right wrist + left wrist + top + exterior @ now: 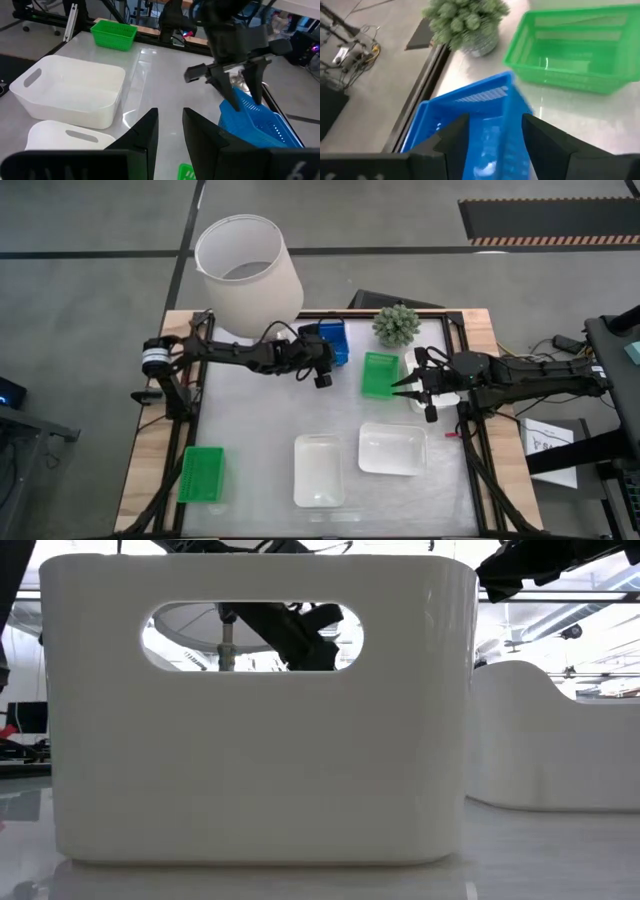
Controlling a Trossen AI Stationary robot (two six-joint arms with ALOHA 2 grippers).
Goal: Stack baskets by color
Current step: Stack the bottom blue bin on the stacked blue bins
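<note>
Blue baskets sit at the table's far edge, beside the plant; the upper one lies tilted. My left gripper is open, and its fingers straddle one raised wall of that basket. A green basket stands right of it, and another green one at the near left. Two white baskets stand near the front edge. My right gripper hovers open and holds nothing, just right of the green basket in the middle. My left gripper comes slanting down from the table's left, one finger inside the blue basket and the other outside, with the rim in the gap. I cannot tell whether either finger touches the wall.
A white lampshade stands at the far left corner, close to the left arm. A small potted plant sits at the far edge. In the low view the nearest white basket blocks most of the table. Bare tabletop lies in the middle.
</note>
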